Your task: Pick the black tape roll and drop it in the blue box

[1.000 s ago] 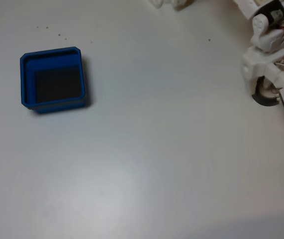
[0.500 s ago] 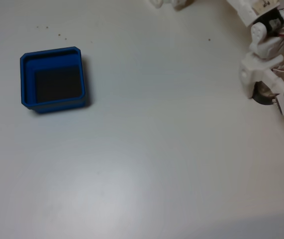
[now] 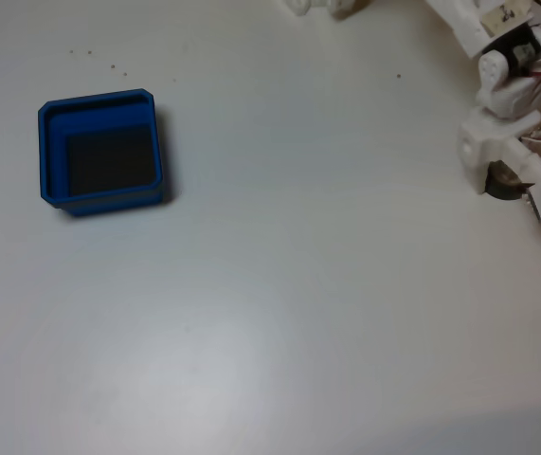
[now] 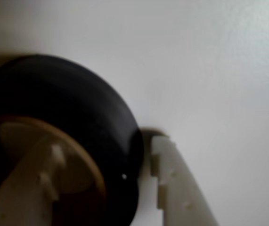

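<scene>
The blue box [image 3: 99, 98] sits on the white table at the left of the fixed view, its dark floor bare. Far to the right, the black tape roll [image 3: 503, 184] lies flat on the table, mostly hidden under my white gripper [image 3: 514, 182]. In the wrist view the black tape roll [image 4: 77, 103] is very close. One white finger [image 4: 26, 188] reaches down inside its pale core and the other finger [image 4: 174, 183] stands just outside its right wall. The gripper [image 4: 107, 146] straddles that wall, open, with a gap between the inner finger and the core.
White parts [image 3: 322, 6] poke in at the top edge of the fixed view. A few dark specks [image 3: 99, 59] dot the table above the box. A wide stretch of bare white table [image 3: 327, 246] lies between the box and the arm.
The gripper has dropped over the tape roll and now covers more of it; only a small dark patch shows beneath it. The box has not moved.
</scene>
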Controlling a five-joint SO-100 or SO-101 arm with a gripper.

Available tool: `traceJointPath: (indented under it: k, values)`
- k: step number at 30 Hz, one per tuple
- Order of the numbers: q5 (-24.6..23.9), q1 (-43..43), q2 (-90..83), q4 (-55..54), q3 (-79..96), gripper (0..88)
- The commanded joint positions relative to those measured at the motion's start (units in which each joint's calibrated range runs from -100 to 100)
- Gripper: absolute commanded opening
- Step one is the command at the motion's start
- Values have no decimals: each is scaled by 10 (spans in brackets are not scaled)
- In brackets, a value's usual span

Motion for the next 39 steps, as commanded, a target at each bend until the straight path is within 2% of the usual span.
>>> traceJointPath:
  k: [1,7,9,12,26,39]
  values:
    - [-2,0,8,-18,-16,163]
    - [-2,3,8,-16,-16,145]
    - [-2,6,6,-14,-17,108]
    - [-1,7,2,-10,-17,0]
    - [-1,9,-23,29,-24,12]
    - [1,79,-137,112,-25,11]
